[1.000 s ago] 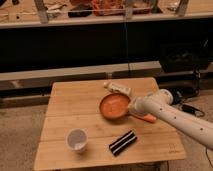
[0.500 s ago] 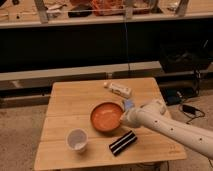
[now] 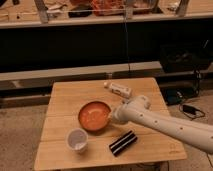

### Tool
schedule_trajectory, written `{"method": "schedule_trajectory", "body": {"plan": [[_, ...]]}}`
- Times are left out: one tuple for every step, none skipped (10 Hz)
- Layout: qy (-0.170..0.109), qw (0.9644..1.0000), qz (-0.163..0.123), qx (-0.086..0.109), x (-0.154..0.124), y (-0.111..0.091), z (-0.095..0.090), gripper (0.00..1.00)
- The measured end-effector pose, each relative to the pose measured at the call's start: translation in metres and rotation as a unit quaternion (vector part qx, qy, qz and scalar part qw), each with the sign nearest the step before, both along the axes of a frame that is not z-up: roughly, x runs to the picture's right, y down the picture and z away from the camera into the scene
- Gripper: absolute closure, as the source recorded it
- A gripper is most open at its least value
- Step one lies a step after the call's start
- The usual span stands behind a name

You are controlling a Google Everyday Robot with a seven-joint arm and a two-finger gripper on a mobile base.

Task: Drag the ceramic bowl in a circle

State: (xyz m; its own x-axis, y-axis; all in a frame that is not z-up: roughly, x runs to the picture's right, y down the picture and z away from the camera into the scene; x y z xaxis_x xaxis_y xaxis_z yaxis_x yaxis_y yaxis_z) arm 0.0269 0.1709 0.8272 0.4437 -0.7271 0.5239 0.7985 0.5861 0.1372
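Observation:
The ceramic bowl (image 3: 93, 116), wide, shallow and orange-red with a darker rim, sits near the middle of the wooden table (image 3: 65, 95). My gripper (image 3: 113, 117) is at the bowl's right rim, at the end of the white arm (image 3: 165, 124) that reaches in from the lower right. The gripper touches or sits just over the rim; its tip is hidden against the bowl.
A small white cup (image 3: 77, 139) stands just in front and left of the bowl. A dark snack bar (image 3: 123, 143) lies in front right. A white bottle (image 3: 119, 90) lies on its side behind the bowl. Dark shelving stands behind the table.
The bowl has slid left and toward the front of the table, closer to the white cup, with the gripper moving along at its right rim.

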Motion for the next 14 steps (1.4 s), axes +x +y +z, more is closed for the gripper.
{"method": "schedule_trajectory", "body": {"plan": [[-0.003,1.0,-0.001,0.001,-0.004,-0.011,0.011,0.98],[-0.001,1.0,-0.001,0.005,-0.003,-0.034,0.033,0.98],[0.004,0.9999,0.003,0.009,0.004,-0.049,0.046,0.98],[0.012,0.9998,0.009,0.012,0.015,-0.059,0.053,0.98],[0.025,0.9994,0.018,0.014,0.033,-0.069,0.06,0.98],[0.035,0.9989,0.025,0.015,0.049,-0.072,0.062,0.98],[0.048,0.9981,0.034,0.016,0.07,-0.075,0.06,0.98],[0.058,0.9974,0.039,0.017,0.088,-0.073,0.053,0.98],[0.066,0.9967,0.044,0.018,0.102,-0.067,0.041,0.98],[0.067,0.9967,0.043,0.019,0.106,-0.058,0.028,0.98],[0.066,0.9968,0.04,0.019,0.105,-0.049,0.016,0.98],[0.061,0.9974,0.034,0.02,0.1,-0.034,-0.001,0.98],[0.053,0.9981,0.027,0.019,0.089,-0.023,-0.011,0.98],[0.045,0.9986,0.021,0.018,0.077,-0.018,-0.015,0.98]]}}
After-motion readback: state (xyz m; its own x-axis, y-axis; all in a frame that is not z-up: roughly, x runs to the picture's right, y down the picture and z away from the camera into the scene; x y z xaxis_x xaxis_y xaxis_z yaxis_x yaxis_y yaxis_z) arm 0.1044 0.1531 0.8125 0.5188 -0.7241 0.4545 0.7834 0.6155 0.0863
